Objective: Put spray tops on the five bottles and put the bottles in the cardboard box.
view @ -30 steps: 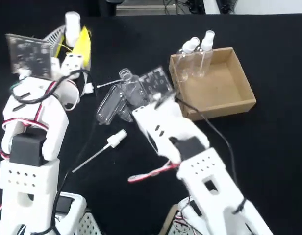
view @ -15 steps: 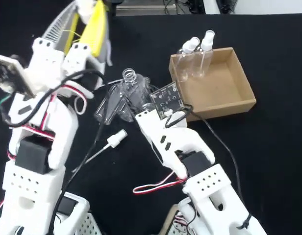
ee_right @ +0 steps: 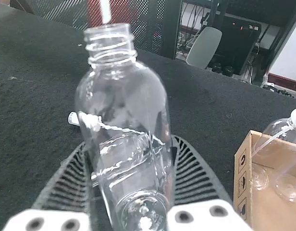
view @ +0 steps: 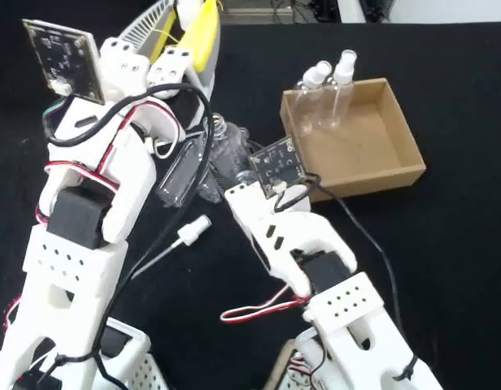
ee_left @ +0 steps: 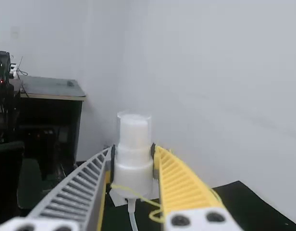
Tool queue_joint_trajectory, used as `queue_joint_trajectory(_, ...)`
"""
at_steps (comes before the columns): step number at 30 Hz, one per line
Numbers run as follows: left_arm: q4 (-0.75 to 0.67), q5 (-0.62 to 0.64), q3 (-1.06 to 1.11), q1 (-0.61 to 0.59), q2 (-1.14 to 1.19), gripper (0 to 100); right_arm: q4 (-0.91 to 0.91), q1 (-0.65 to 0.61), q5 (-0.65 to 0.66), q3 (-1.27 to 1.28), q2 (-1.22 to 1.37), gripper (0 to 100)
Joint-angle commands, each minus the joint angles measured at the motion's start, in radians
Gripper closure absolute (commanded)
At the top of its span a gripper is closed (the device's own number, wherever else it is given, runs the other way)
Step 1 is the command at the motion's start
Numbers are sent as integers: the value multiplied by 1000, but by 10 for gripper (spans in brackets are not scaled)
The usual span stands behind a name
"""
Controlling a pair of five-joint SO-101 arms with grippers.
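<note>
My left gripper (view: 185, 20) is raised above the table's back, shut on a white spray top (ee_left: 133, 149) held between its grey and yellow fingers (ee_left: 179, 185). The top's thin tube (ee_right: 104, 9) hangs just above the open mouth of a clear bottle (ee_right: 124, 120). My right gripper (ee_right: 131, 149) is shut on that bottle (view: 224, 145) and holds it upright, left of the cardboard box (view: 397, 158). Two bottles with spray tops (view: 330, 93) stand in the box's back left corner.
Another clear bottle (view: 179, 175) lies on the black table beside the held one. A loose spray top (view: 192, 230) with a long tube lies in front of it. White mesh stands (view: 132, 361) sit at the table's near edge.
My left arm has swung right and across with the spray top, coming over the bottle. My right gripper tipped the bottle upright, then kept still.
</note>
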Motion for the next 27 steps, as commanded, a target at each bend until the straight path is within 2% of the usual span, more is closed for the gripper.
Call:
queue_joint_trajectory(1, 26, 11, -64, 12, 0, 969, -31, -3, -6, -13, -39, 988)
queue_joint_trajectory(18, 26, 8, 71, 82, -5, 970, -31, -3, -6, -8, -39, 988)
queue_joint_trajectory(27, 18, 3, 326, 82, -252, 967, -31, -3, -6, -8, -39, 988)
